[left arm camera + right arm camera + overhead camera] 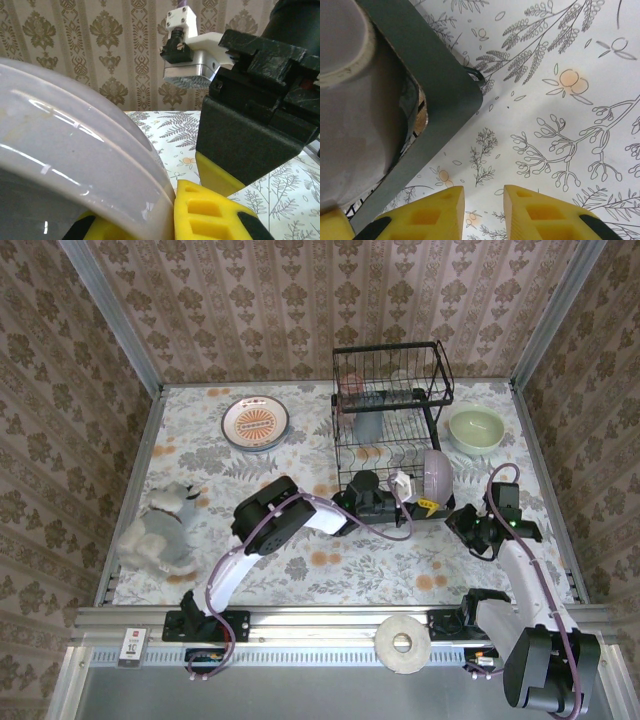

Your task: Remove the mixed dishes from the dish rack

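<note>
Left wrist, left gripper [150, 216] clamping lilac bowl [75, 165]

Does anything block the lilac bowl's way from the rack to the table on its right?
Probably. The lilac bowl, clamped in the left gripper at the dish rack's front right corner, has the right gripper just to its right, jaws apart and empty. The cream-green bowl sits farther back.

The counter [340, 570] lies open across its near middle, in front of the dish rack [390, 430]. A plate [256, 424] sits left of the rack, with a passable gap between. A green bowl [476, 430] stands near the rack's right side, a lilac bowl [437, 477] stands at its front, and a stuffed toy [160, 530] takes the left edge.
</note>
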